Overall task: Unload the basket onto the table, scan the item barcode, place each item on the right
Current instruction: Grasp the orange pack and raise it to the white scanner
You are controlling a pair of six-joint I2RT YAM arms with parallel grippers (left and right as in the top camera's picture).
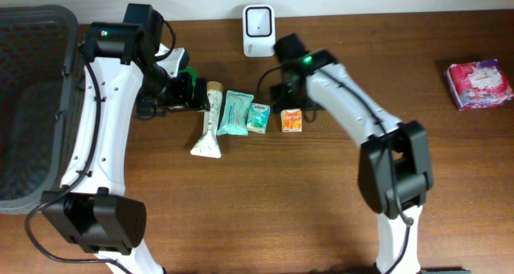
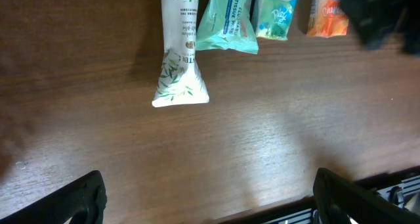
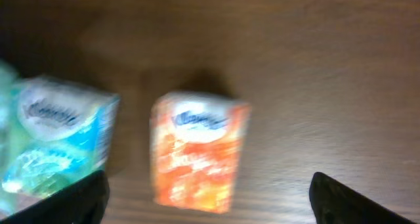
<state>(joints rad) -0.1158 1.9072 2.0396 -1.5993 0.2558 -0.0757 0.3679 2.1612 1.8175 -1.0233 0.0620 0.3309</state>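
Counter (image 1: 265, 202), dark wood, holdings as seen:

1. Orange tissue pack (image 3: 197, 152): the item for scanning. It lies flat on the counter, last on the right in a row of four, directly below my right tool. The view is blurred and I can make out no barcode.
2. Blue-green tissue pack (image 3: 59, 145): just beside the orange one, with a narrow gap between them.
3. Teal wipes pack (image 1: 234, 113): next along the row, close against the blue-green pack.
4. White tube (image 1: 210, 121): lies with its cap toward the far edge and its flat crimped end toward me, at the left end of the row.
5. White scanner (image 1: 259, 20): stands at the far edge, behind the row and apart from it.
6. Pink pack (image 1: 479, 83): far right, well apart from everything else.
7. Dark basket (image 1: 32, 105): at the left edge.

My right tool (image 3: 207, 191): released, fingers spread wide, gripping nothing, hanging above the orange pack.

My left tool (image 2: 210, 194): released, fingers fully apart and empty, held over bare wood near the tube's crimped end.
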